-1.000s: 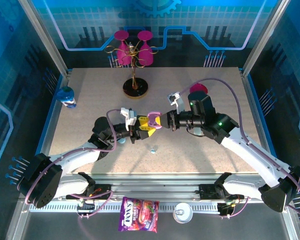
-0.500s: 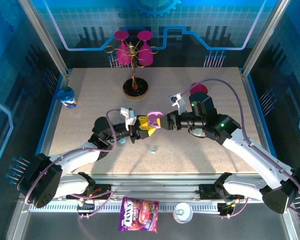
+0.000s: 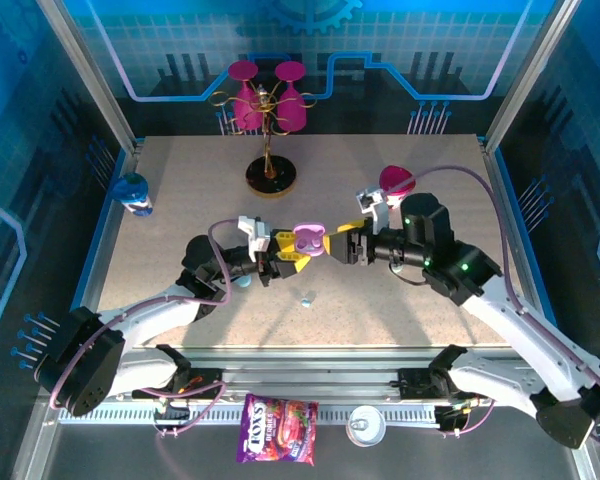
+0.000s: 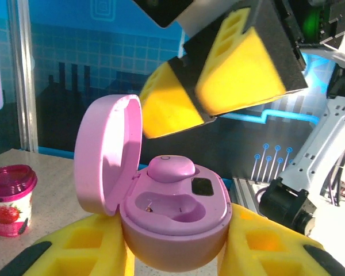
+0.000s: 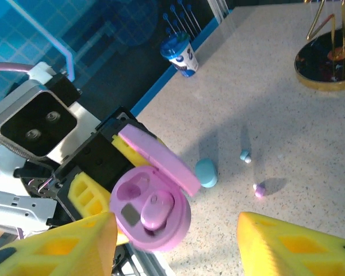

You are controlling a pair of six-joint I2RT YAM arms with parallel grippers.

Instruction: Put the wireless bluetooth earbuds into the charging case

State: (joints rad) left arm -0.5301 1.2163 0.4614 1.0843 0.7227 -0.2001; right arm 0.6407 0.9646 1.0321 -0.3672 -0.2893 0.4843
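backed slightly off since a moment ago, the right gripper (image 3: 340, 241) hangs with fingers spread and empty beside the open pink pebble-shaped plastic case (image 4: 178, 230) pinched in the left gripper (image 3: 290, 254), one pinkish plastic earbud (image 4: 171, 169) seated, the second well (image 4: 161, 204) bare, and a tiny loose pink bud (image 5: 259, 190) waiting on the speckled table (image 3: 180, 190).

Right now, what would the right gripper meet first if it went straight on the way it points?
Most likely the open pink case, held in the left gripper right ahead of it; the right gripper is open and aimed at it.
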